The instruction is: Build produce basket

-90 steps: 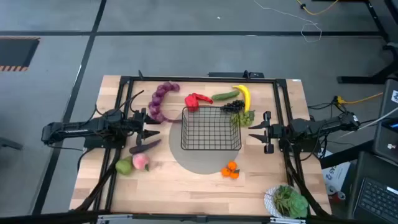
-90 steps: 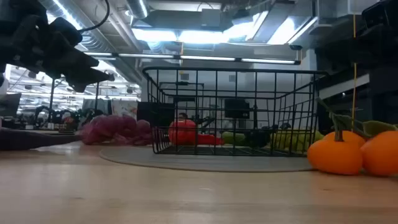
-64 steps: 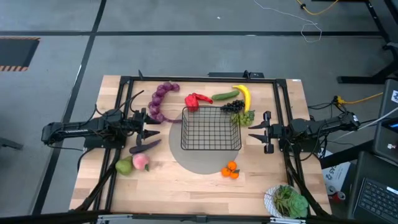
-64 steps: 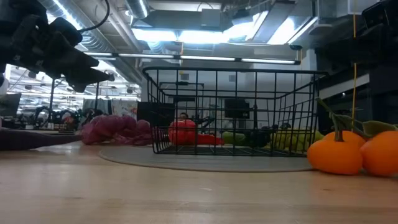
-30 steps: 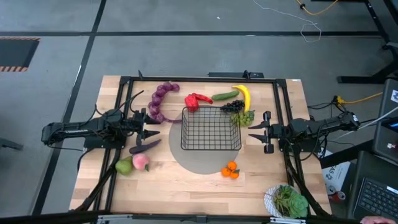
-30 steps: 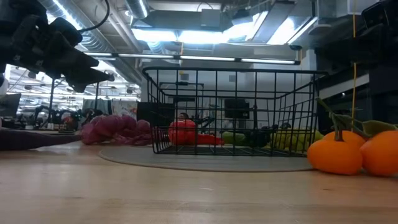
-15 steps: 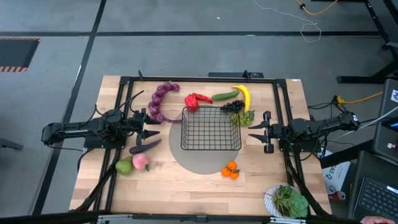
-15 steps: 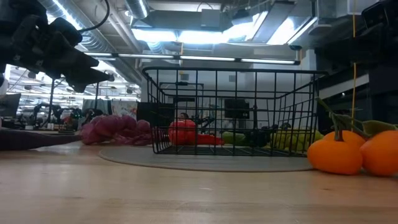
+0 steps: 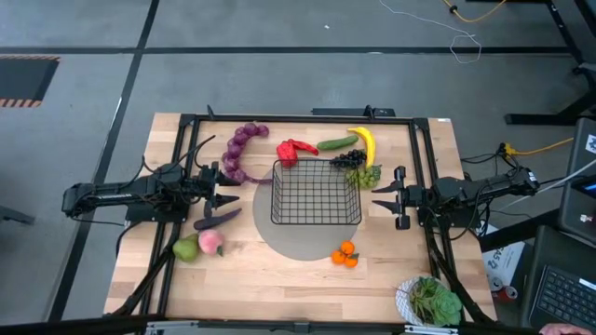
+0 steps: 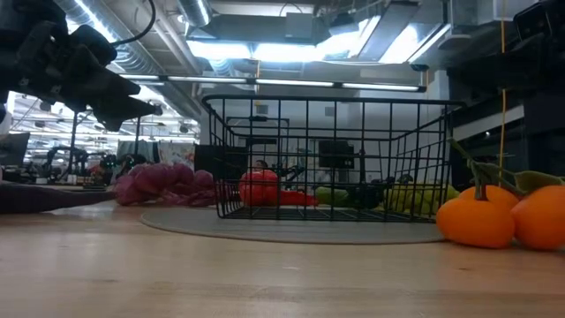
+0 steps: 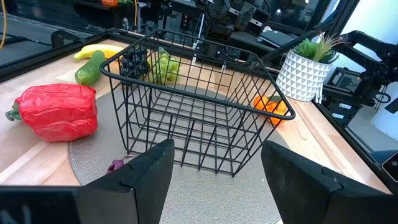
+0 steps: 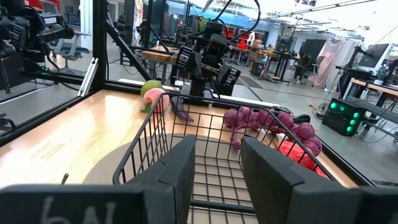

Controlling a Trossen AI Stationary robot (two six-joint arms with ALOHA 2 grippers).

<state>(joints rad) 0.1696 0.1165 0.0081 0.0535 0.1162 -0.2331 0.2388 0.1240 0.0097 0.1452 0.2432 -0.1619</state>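
Note:
The black wire basket [image 9: 315,192] stands on a round grey mat [image 9: 298,244] at the table's middle, with nothing in it. Produce lies around it. A purple onion string [image 9: 240,152], red pepper [image 9: 293,150], cucumber [image 9: 337,142], banana [image 9: 365,144], dark grapes [image 9: 348,159] and green grapes [image 9: 365,175] lie on its far side. An eggplant [image 9: 216,220], pear [image 9: 186,248] and peach [image 9: 210,242] lie near left, oranges [image 9: 346,253] near right. My left gripper [image 9: 231,192] hovers open left of the basket. My right gripper [image 9: 377,200] hovers open right of it. Both point level at it.
A leafy plant in a white pot [image 9: 430,301] stands at the near right corner. A black frame [image 9: 298,118] runs along the table's far and side edges. Bare wood lies along the near edge [image 9: 279,288].

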